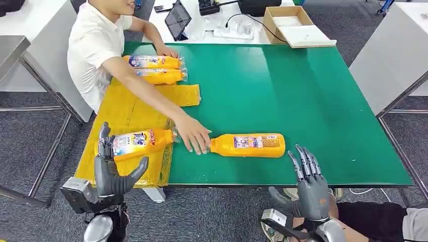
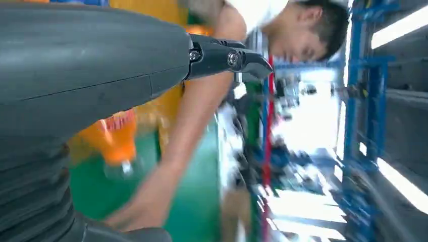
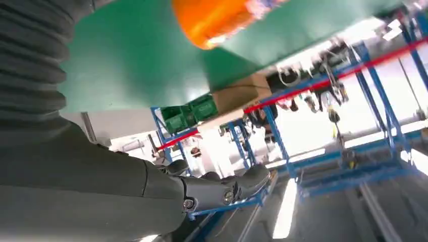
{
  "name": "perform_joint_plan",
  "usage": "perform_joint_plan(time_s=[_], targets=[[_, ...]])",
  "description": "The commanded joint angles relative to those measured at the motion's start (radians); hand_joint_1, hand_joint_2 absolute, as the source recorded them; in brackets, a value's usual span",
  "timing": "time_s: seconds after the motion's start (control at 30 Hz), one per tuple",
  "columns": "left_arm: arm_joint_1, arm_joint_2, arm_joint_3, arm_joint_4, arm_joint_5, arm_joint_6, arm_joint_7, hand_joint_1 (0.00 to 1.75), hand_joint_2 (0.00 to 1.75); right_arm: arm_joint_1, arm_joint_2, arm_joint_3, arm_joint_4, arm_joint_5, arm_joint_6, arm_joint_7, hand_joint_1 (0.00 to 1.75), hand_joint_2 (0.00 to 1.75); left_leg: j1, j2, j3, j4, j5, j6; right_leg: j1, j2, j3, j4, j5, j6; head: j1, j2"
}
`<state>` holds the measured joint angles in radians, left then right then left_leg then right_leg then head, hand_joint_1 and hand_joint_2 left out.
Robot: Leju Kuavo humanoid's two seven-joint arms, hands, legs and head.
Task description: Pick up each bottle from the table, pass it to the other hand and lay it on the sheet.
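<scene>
Left hand (image 1: 112, 169) open, empty, above a bottle (image 1: 135, 143); right hand (image 1: 309, 184) spread, empty; head view shows both.

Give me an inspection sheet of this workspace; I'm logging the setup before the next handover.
Surface: green table, with a yellow sheet along its left side.
Job's things: two bottles lie at the sheet's far end; a third bottle is at the left hand; a fourth bottle lies on the green.
Clutter: nothing seen on the green.
Hands: left hand open, empty, above the third bottle; right hand open, fingers apart, at the near edge.
Cables: black cable on the white desk behind.
Surroundings: a person's hand touches the fourth bottle's cap end; cardboard box and tablet behind.
</scene>
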<state>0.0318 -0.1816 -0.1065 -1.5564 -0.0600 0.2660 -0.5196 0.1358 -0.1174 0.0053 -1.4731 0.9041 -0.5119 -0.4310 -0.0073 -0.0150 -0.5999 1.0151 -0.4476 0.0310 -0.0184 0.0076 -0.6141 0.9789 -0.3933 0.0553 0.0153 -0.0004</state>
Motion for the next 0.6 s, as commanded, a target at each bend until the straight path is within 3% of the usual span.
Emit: perform_joint_plan(time_s=[0.03, 0.2, 0.37, 0.4, 0.6], targets=[[-0.084, 0.009, -0.066, 0.146, -0.100, 0.119, -0.004, 0.00, 1.75, -0.238, -0.046, 0.076, 0.381, 0.033, 0.108, 0.046, 0.00, 1.75, 0.001, 0.002, 0.005, -0.002, 0.000, -0.002, 0.001, 0.001, 0.005, -0.003, 0.001, -0.002, 0.000, 0.000], [-0.093, 0.009, -0.067, 0.153, -0.099, 0.118, -0.004, 0.00, 1.75, -0.263, -0.043, 0.092, 0.423, 0.035, 0.111, 0.050, 0.00, 1.75, 0.002, 0.001, 0.003, -0.001, 0.000, -0.001, 0.002, 0.000, 0.003, -0.001, 0.000, -0.001, 0.000, 0.000], [-0.149, -0.004, -0.103, 0.220, -0.136, 0.130, -0.022, 0.00, 1.75, -0.451, 0.023, 0.140, 0.697, -0.042, 0.165, 0.014, 0.00, 1.75, 0.003, 0.004, 0.003, -0.001, 0.000, -0.001, 0.002, 0.003, 0.002, -0.001, 0.001, -0.001, 0.000, 0.000], [-0.149, -0.006, -0.107, 0.220, -0.140, 0.133, -0.023, 0.00, 1.75, -0.461, 0.028, 0.143, 0.714, -0.043, 0.158, 0.014, 0.00, 1.75, 0.003, 0.007, 0.006, -0.002, -0.001, -0.002, 0.003, 0.006, 0.006, -0.002, 0.001, -0.002, 0.000, 0.000], [-0.141, -0.006, -0.113, 0.205, -0.148, 0.128, -0.011, 0.00, 1.75, -0.469, 0.031, 0.154, 0.734, -0.052, 0.159, 0.004, 0.00, 1.75, 0.002, 0.001, 0.003, -0.001, 0.000, -0.001, 0.002, 0.000, 0.003, -0.001, 0.000, -0.002, 0.000, 0.000]])
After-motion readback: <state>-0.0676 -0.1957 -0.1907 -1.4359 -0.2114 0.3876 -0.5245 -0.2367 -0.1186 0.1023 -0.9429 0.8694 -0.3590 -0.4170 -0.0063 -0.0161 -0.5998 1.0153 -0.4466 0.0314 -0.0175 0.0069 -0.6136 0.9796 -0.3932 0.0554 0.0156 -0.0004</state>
